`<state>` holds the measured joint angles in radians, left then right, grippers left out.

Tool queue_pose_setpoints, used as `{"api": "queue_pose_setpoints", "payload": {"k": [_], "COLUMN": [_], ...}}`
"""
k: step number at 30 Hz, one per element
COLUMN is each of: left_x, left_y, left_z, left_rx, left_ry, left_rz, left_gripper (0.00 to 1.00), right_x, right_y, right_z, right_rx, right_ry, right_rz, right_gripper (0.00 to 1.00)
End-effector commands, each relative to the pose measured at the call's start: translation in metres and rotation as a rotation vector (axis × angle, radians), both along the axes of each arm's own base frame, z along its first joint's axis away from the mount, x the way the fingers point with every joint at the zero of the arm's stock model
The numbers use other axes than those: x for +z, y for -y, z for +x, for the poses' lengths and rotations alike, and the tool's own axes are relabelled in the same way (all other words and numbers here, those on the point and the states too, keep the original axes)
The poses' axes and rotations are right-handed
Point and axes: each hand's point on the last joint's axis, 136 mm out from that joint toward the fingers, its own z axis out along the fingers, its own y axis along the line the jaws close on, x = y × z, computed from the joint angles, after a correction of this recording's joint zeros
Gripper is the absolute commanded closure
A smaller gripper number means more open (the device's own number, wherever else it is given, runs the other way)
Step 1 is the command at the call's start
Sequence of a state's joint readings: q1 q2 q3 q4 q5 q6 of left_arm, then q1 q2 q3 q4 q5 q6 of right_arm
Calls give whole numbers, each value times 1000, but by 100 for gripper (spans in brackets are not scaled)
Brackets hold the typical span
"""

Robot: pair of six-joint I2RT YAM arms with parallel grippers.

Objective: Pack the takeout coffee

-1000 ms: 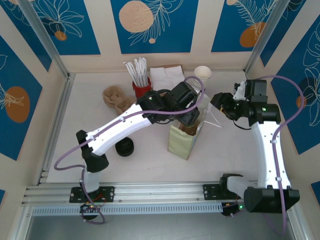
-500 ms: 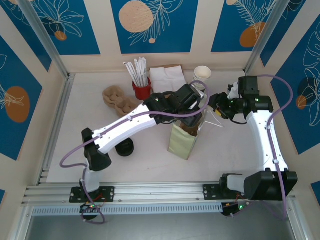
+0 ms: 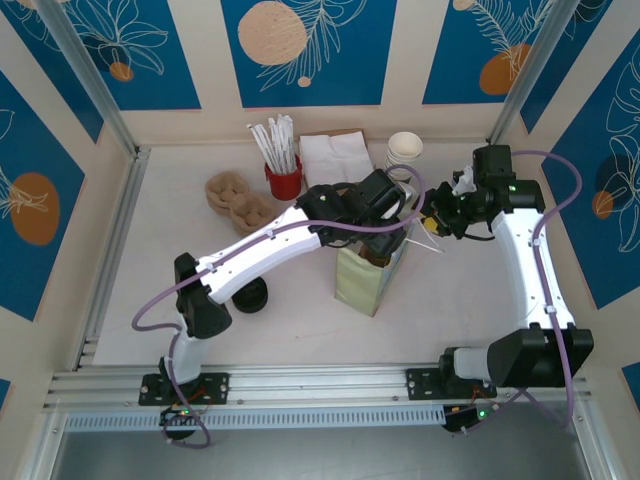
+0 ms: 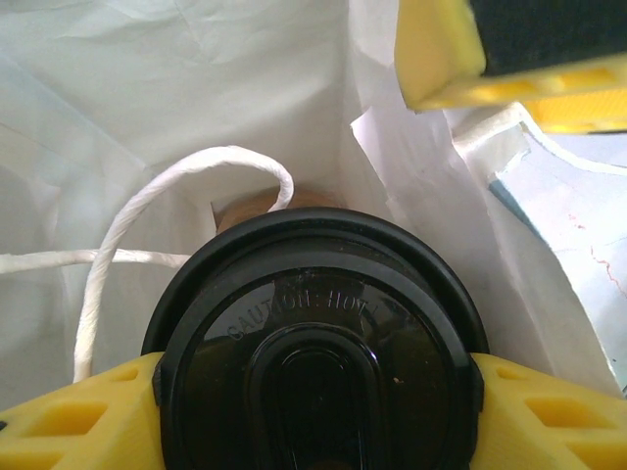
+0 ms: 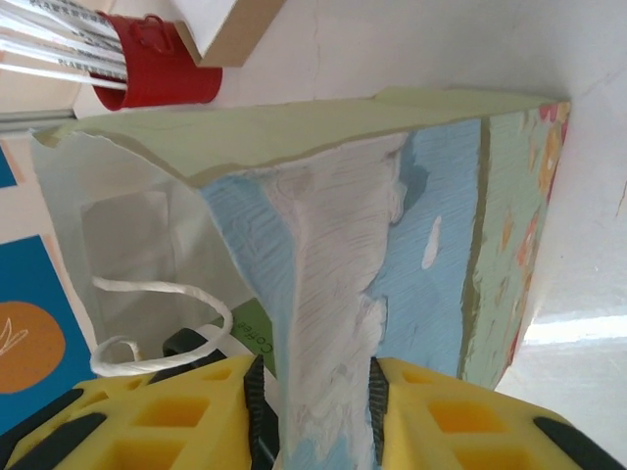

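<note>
The takeout coffee (image 4: 313, 362), black domed lid toward the camera, sits between the yellow fingers (image 4: 88, 416) of my left gripper (image 4: 315, 416), which is shut on it. It hangs in the white-lined mouth of the paper bag (image 3: 362, 282), next to a string handle (image 4: 147, 211). In the top view my left gripper (image 3: 387, 207) is over the bag's top. My right gripper (image 5: 315, 411) is closing on the bag's blue printed side wall (image 5: 441, 196) at the rim. The coffee's green label (image 5: 250, 333) shows inside the bag. My right gripper (image 3: 438, 215) stands at the bag's right edge.
A loose black lid (image 3: 249, 294) lies left of the bag. Along the back stand a red holder of straws (image 3: 283, 175), napkins (image 3: 333, 150), a stack of white cups (image 3: 404, 150) and a cardboard carrier (image 3: 237, 195). Walls close in the table (image 3: 450, 310).
My left arm has lowered the coffee into the bag's mouth. My right gripper has moved left to the bag's rim and is closing on its wall.
</note>
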<state>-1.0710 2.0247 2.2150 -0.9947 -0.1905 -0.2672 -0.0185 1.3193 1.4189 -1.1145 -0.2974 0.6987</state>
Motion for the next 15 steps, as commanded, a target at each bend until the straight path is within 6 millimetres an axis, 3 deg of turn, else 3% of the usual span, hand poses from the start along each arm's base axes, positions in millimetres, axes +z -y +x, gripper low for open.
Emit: {"api": "queue_pose_setpoints", "payload": {"k": [1, 9, 15], "left_x": [13, -3, -12], "left_y": [-8, -13, -14], "left_z": [5, 7, 13], "left_rx": [62, 112, 107], "left_ry": [-8, -61, -68], "left_rz": [-34, -10, 6], "left_gripper": [35, 37, 37], "right_x": [-2, -12, -8], "right_y": [-9, -14, -20], "right_z": [-11, -23, -26], "right_rx": [27, 60, 87], "right_ry": [-75, -109, -21], "right_rz": [34, 32, 43], "right_gripper": [66, 84, 92]}}
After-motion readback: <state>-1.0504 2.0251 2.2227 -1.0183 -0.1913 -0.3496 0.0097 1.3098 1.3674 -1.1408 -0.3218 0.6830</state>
